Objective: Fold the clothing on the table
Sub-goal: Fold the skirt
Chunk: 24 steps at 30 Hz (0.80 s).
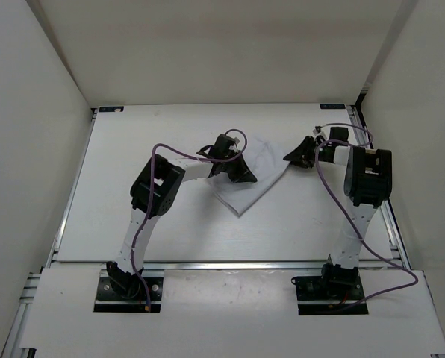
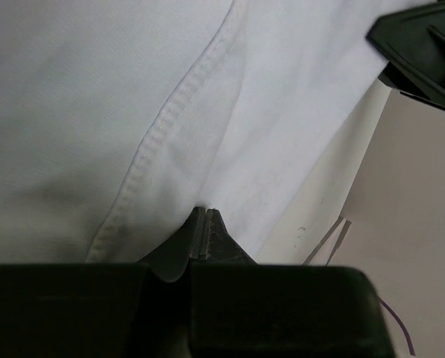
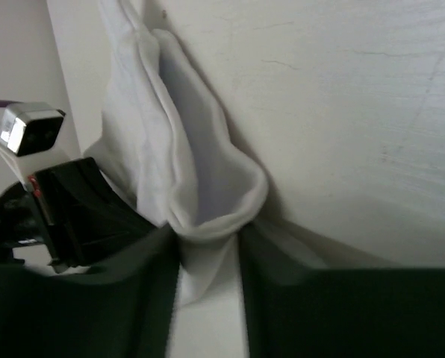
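The clothing [image 1: 254, 173] is a thin white fabric piece lying as a rough diamond at the middle of the table [image 1: 125, 216], its near corner pointing at me. My left gripper [image 1: 241, 171] rests on its left side. In the left wrist view, the left gripper [image 2: 205, 211] is shut, its tips pinching the clothing [image 2: 95, 112] beside a stitched hem. My right gripper [image 1: 293, 158] is at the cloth's right corner. Seen from the right wrist, the right gripper [image 3: 207, 227] has its jaws apart on either side of a bunched fold of the clothing [image 3: 185, 134], which touches both fingers.
White walls close in the table on the left, back and right. Aluminium rails [image 1: 72, 190] run along its edges. Purple cables [image 1: 334, 198] loop off both arms. The right gripper's black tip [image 2: 424, 52] shows close in the left wrist view.
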Available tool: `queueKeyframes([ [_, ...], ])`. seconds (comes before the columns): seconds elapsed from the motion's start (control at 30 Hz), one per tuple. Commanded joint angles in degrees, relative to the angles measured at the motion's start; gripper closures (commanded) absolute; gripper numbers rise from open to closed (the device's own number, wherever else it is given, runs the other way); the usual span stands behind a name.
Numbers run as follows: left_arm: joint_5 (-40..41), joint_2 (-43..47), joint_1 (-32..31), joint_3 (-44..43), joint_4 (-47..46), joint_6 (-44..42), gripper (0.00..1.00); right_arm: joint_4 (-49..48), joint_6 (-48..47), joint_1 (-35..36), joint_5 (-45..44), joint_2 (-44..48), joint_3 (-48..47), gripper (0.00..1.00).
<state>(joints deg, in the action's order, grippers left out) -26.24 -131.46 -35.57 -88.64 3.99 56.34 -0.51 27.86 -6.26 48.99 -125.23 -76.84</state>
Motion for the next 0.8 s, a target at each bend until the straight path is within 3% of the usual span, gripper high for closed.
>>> queueKeyframes([
  [0.0, -0.57, 1.64, -0.02, 1.01, 4.10, -1.58, 1.00, -0.80, -0.70, -0.59, 0.48, -1.24, -1.82, 0.72],
  [0.1, -1.18, 1.12, 0.15, 0.66, 3.66, -1.14, 1.00, -0.02, -2.36, -0.33, 0.32, -0.54, -1.56, 0.97],
  [0.13, -1.10, 1.12, 0.24, 0.92, 3.31, -0.88, 1.00, 0.16, -2.98, -0.33, 0.75, -0.11, -1.21, 1.00],
  [0.4, -0.65, 1.47, 2.69, 1.63, 3.39, -0.09, 1.00, -1.78, -10.54, -0.42, 1.89, 10.00, 2.84, 1.00],
  [0.53, -0.92, 1.82, 4.02, 0.75, 4.98, -0.17, 1.00, 6.56, -17.20, -1.03, 8.21, 12.20, -0.50, 1.00],
  [0.77, -0.74, 2.44, 5.16, 0.13, 7.00, -0.35, 1.00, 12.81, -27.40, -2.97, 12.34, 16.76, -1.29, 1.00],
])
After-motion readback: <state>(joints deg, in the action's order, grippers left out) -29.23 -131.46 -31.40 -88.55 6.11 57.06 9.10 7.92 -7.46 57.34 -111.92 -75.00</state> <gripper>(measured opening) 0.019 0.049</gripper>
